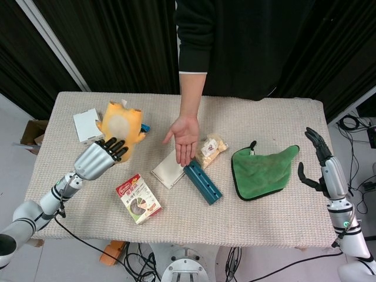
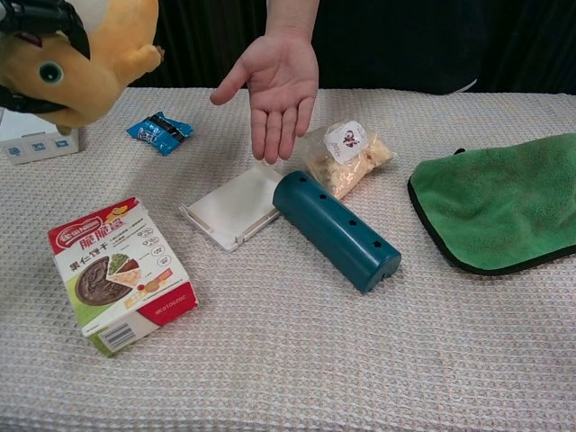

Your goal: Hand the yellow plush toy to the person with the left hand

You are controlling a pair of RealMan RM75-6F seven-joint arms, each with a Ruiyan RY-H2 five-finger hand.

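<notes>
My left hand [image 1: 100, 157] grips the yellow plush toy [image 1: 121, 125] and holds it up off the table at the left. In the chest view the plush toy [image 2: 85, 63] hangs at the top left corner, with the dark fingers [image 2: 40, 18] of my left hand wrapped over it. The person's open palm [image 1: 186, 136] is stretched out over the middle of the table, to the right of the toy; in the chest view the palm [image 2: 274, 85] faces up. My right hand [image 1: 320, 161] hovers open at the right table edge, beside the green cloth [image 1: 261, 170].
On the table lie a snack box [image 1: 138, 198], a white flat box [image 1: 170, 169], a teal tube [image 1: 202, 183], a bag of snacks [image 1: 211, 147], a blue packet [image 2: 160, 132] and a white box [image 1: 87, 124] at the far left.
</notes>
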